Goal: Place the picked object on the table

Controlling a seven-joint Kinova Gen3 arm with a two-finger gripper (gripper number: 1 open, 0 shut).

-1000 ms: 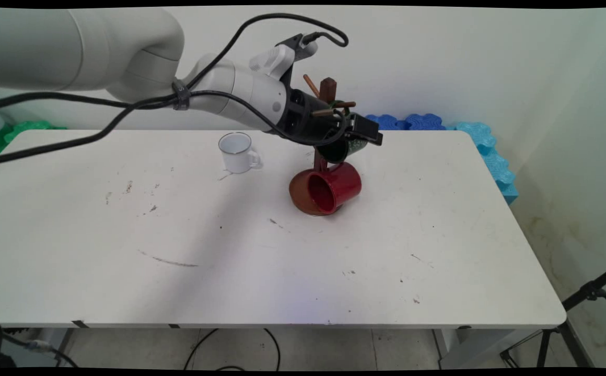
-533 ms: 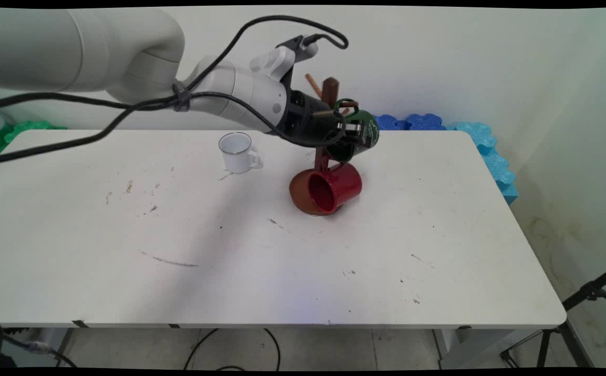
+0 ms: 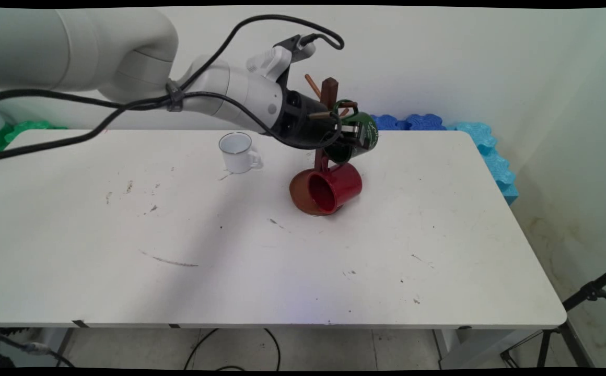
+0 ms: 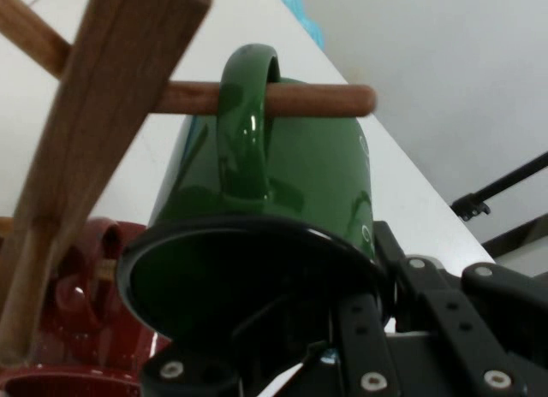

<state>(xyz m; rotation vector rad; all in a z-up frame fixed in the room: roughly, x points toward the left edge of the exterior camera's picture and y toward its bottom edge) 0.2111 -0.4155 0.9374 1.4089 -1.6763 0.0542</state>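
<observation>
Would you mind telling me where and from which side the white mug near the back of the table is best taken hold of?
Probably by the rim of the white mug, from straight above. It stands upright, mouth open, one finger inside and one outside the wall. Its handle points right, toward the mug tree, so grip the rim's left side.

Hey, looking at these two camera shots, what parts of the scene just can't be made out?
- Gripper fingertips: main view, against the dark green mug; hand view, cut off by the bottom edge and the mug's rim. Grip cannot be told.
- Mug tree lower post: main view, hidden by the arm and mugs.
- Red mug handle: main view, visible on top of its body; whether it hangs on a peg is unclear.
- Green mug's markings: too small.
</observation>
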